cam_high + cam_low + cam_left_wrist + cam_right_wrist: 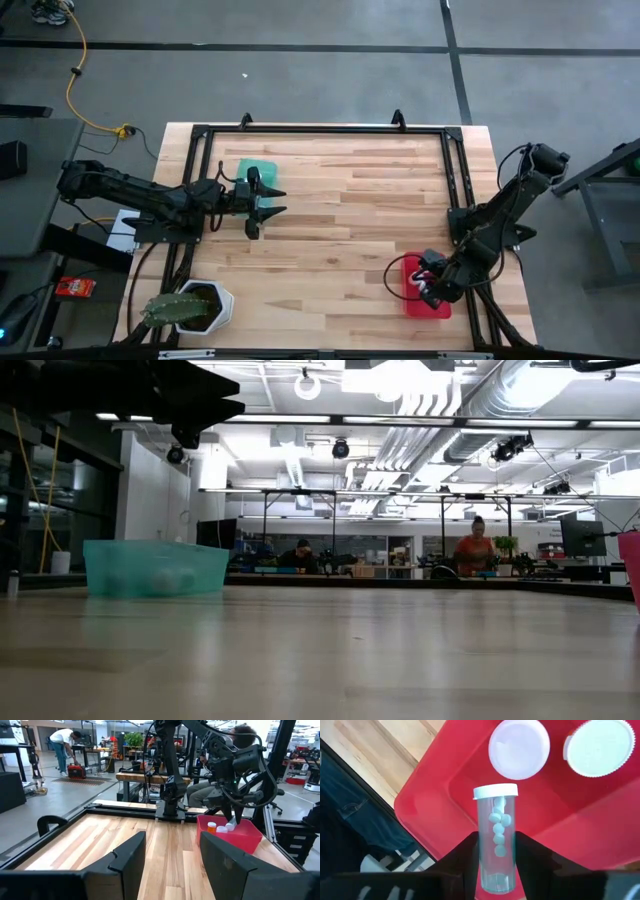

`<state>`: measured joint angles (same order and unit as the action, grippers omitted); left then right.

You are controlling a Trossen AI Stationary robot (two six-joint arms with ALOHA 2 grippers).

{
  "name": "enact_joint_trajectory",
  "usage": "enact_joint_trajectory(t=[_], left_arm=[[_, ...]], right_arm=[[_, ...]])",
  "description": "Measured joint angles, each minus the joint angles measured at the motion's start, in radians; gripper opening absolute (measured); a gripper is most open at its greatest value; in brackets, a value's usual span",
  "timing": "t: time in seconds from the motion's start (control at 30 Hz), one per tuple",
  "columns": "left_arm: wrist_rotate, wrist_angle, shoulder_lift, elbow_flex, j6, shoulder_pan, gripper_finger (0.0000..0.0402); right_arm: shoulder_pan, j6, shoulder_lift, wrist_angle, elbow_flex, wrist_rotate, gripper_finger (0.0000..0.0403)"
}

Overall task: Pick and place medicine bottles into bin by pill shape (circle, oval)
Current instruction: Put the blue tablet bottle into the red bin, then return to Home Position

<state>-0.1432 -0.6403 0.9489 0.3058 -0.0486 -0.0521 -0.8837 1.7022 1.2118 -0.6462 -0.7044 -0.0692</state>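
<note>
Red bin [412,292] taken as landmark, set on the wooden table [340,210] at its right side. The right gripper [496,851] hangs directly over the red bin, its two dark fingers [459,857] clamped on the clear body of a medicine bottle [495,840], white cap pointing away from the wrist, small round white pills visible inside. Below that bottle, in the bin, stand two capped bottles [519,748] (seen cap-on from above, side by side); the left wrist view also shows an orange bottle [212,826] with a white cap in the same bin. The right arm's own linkage screens most of the contents in the high view. Well apart from the red bin, across the table, lies a teal bin [258,170] holding pale rounded items, not resolvable. The left gripper [268,200] hovers over the teal bin, fingers apart and holding nothing. A white hexagonal pot [207,310] with a cactus stands far from the red bin, toward the table's opposite near corner. People [476,547] sit at benches in the room beyond
</note>
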Motion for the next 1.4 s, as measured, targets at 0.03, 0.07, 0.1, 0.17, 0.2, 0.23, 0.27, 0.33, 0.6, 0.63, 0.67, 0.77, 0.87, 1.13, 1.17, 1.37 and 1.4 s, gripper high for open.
enact_joint_trajectory(t=[0.03,0.07,0.1,0.17,0.2,0.23,0.27,0.33,0.6,0.63,0.67,0.77,0.87,1.13,1.17,1.37,1.4], left_arm=[[0.000,0.000,0.000,0.000,0.000,0.000,0.0174],[0.000,0.000,0.000,0.000,0.000,0.000,0.0174],[0.000,0.000,0.000,0.000,0.000,0.000,0.0174],[0.000,0.000,0.000,0.000,0.000,0.000,0.0174],[0.000,0.000,0.000,0.000,0.000,0.000,0.0174],[0.000,0.000,0.000,0.000,0.000,0.000,0.0174],[0.000,0.000,0.000,0.000,0.000,0.000,0.0174],[0.000,0.000,0.000,0.000,0.000,0.000,0.0174],[-0.001,-0.002,0.000,0.000,0.000,0.000,0.0174],[-0.002,-0.003,0.000,0.000,0.000,0.000,0.0174],[-0.005,-0.005,0.000,0.000,0.000,0.000,0.0174],[-0.022,-0.009,0.000,0.000,0.000,0.000,0.0174],[-0.026,-0.009,0.000,0.000,0.000,0.000,0.0174],[-0.026,0.018,0.000,0.001,-0.018,0.000,0.0174],[-0.030,0.019,0.000,0.001,-0.019,0.000,0.0174],[-0.081,0.014,0.000,0.001,-0.027,0.000,0.0174],[-0.085,0.014,0.000,0.001,-0.027,0.000,0.0174]], right_arm=[[0.000,0.000,0.000,0.000,0.000,-0.002,0.0109],[0.000,0.000,0.000,-0.001,0.000,-0.002,0.0113],[0.000,0.000,0.000,-0.003,0.000,-0.002,0.0118],[0.000,0.001,0.000,-0.016,0.000,-0.002,0.0130],[0.000,0.002,0.000,-0.025,0.000,-0.001,0.0136],[0.000,0.003,0.000,-0.031,0.000,0.000,0.0142],[0.000,0.003,0.000,-0.034,0.000,0.005,0.0148],[0.000,-0.005,0.000,-0.043,0.000,0.009,0.0159],[0.000,-0.183,-0.065,-0.187,-0.088,0.081,0.0172],[0.000,-0.193,-0.079,-0.235,-0.107,0.143,0.0171],[0.000,-0.202,-0.092,-0.274,-0.124,0.218,0.0169],[0.024,-0.227,-0.119,-0.365,-0.137,0.427,0.0165],[0.112,-0.326,-0.126,-0.354,-0.102,0.474,0.0162],[0.434,-0.912,-0.126,0.134,0.101,0.528,0.0161],[0.474,-1.010,-0.126,0.230,0.118,0.528,0.0161],[0.632,-1.553,-0.151,0.790,0.186,0.528,0.0161],[0.647,-1.615,-0.154,0.871,0.197,0.525,0.0161]])
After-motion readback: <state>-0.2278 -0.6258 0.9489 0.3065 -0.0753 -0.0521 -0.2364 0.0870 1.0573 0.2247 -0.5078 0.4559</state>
